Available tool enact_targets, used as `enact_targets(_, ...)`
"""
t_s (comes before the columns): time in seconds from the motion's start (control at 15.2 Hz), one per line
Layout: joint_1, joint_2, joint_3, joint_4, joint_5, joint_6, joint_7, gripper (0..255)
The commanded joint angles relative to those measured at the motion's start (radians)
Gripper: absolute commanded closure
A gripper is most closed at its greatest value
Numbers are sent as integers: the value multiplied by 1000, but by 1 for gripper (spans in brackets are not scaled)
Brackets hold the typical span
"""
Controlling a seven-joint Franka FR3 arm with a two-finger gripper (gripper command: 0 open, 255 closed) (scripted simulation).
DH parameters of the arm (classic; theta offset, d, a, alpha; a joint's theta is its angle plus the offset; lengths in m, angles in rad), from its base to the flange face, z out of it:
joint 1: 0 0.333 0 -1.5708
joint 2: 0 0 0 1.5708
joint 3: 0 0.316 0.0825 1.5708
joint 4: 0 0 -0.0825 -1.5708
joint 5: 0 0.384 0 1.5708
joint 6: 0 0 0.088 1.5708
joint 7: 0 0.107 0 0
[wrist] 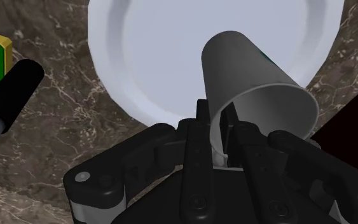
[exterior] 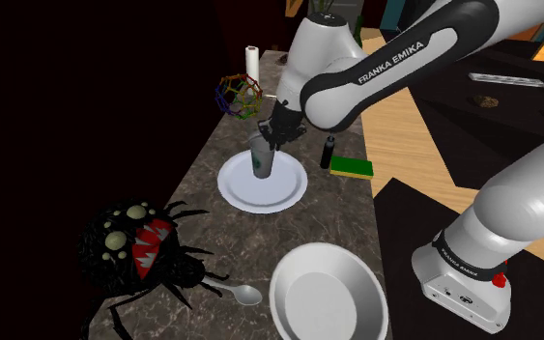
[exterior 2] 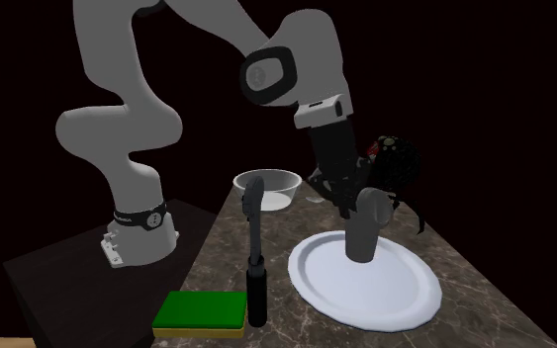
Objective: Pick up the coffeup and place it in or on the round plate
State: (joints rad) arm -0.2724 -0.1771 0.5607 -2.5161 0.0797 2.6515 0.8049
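The coffee cup (exterior: 261,160), grey with a small green mark on its side, stands upright on the round plate (exterior: 287,189), a little toward the plate's far part in the shoulder view. In the second exterior view the coffee cup (exterior 2: 362,225) rests on the white round plate (exterior 2: 365,292) with its open mouth up. The tool (exterior: 279,133) comes down on it from above and is clenched on the cup's rim. In the wrist view the tool (wrist: 221,135) has its two black fingers (wrist: 202,127) closed on either side of the near wall of the coffee cup (wrist: 254,79), with the round plate (wrist: 152,51) beneath.

The plate lies on a dark, marble-veined bench (exterior: 197,179). Just beside the plate, on the shoulder view's right, a slim black utensil (exterior: 327,153) stands upright, and next to it lies a green sponge (exterior: 352,167) with a yellow underside. Both also show in the second exterior view, the utensil (exterior 2: 256,259) touching the green sponge (exterior 2: 203,310). Nearer the camera in the shoulder view sits a white bowl (exterior: 328,290), with a spoon (exterior: 244,295) beside it and a black toy spider (exterior: 129,246) with a red mouth beyond that. Behind the plate are a coloured wire ball (exterior: 238,95) and a white paper roll (exterior: 252,62).
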Motion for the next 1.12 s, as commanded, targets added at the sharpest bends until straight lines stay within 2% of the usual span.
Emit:
enact_targets(0.0, -8, 23, 9, -9, -21, 31, 17, 255)
enact_targets(0.26, -23, 65, 22, -23, -65, 82, 51, 255)
enact_targets(0.73, -23, 65, 22, -23, -65, 82, 51, 255)
enact_targets(0.79, -23, 65, 22, -23, -65, 82, 51, 0)
enact_targets(1.06, -23, 65, 22, -23, -65, 82, 51, 0)
